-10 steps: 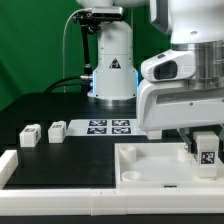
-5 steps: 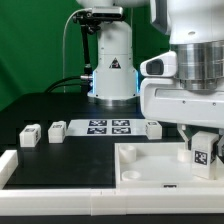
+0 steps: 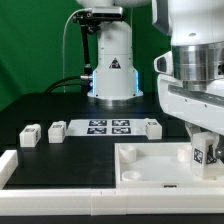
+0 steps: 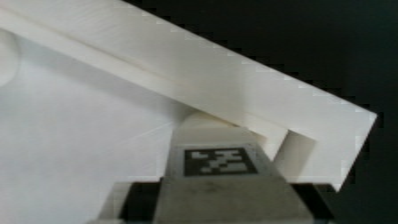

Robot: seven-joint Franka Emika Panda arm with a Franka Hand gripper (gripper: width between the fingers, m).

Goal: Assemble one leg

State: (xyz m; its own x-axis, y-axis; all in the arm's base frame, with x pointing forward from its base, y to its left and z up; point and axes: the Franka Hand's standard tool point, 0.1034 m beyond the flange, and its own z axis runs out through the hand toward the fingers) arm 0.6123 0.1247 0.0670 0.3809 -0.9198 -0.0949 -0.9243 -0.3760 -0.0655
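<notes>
My gripper is shut on a leg, a small white block with a black-and-white tag, and holds it upright at the right-hand corner of the large white tray-shaped piece. In the wrist view the leg sits between the dark fingers, close to the tray's raised wall. I cannot tell whether the leg touches the tray. Three more legs lie on the black table: two at the exterior view's left and one behind the tray.
The marker board lies flat between the loose legs. The robot base stands behind it. A white rim runs along the table's front and left side.
The gripper has turned in place with the leg in it. This has uncovered the leg behind the tray.
</notes>
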